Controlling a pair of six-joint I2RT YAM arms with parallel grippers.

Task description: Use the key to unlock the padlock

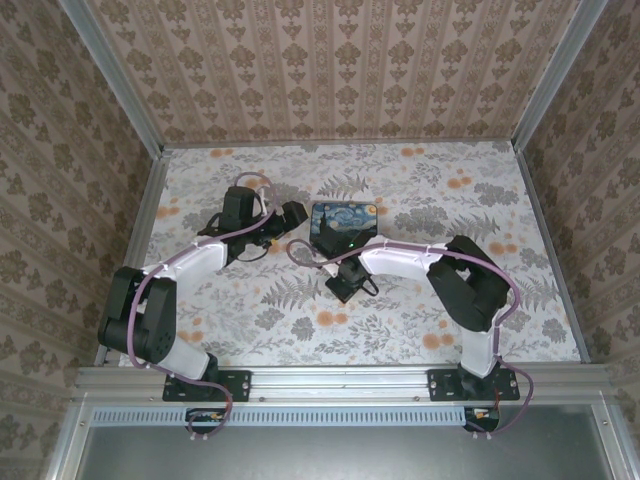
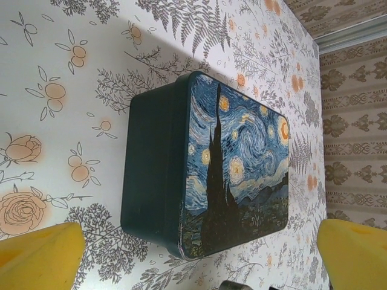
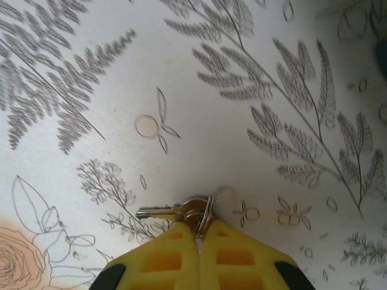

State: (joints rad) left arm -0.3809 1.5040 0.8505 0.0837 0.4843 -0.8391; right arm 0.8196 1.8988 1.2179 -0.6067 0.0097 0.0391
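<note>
Right pincer [image 3: 198,232] is pinching the key [image 3: 160,211]; left pincer [image 2: 199,241] is gaping wide.
The key's blade is sticking out leftward just past the pressed-together yellow tips, the floral table [image 3: 181,90] lying beyond; ahead of the left pincer's parted fingers [image 2: 42,257], the Starry Night box [image 2: 236,163] is resting flat.

No readable text, labels (or numbers)

The key [image 3: 158,211] shows its blade, its bow and the ring [image 3: 208,208]. Its bow is visible just past the right pincer's [image 3: 198,234] pressed-together yellow tips. A dark teal patch [image 3: 382,60] is cut off by that view's right edge. The left pincer's [image 2: 199,226] 2 fingers [image 2: 42,257] are cropped at the bottom corners. A dark shape [image 2: 242,285] at the bottom edge is too cropped to identify.
</note>
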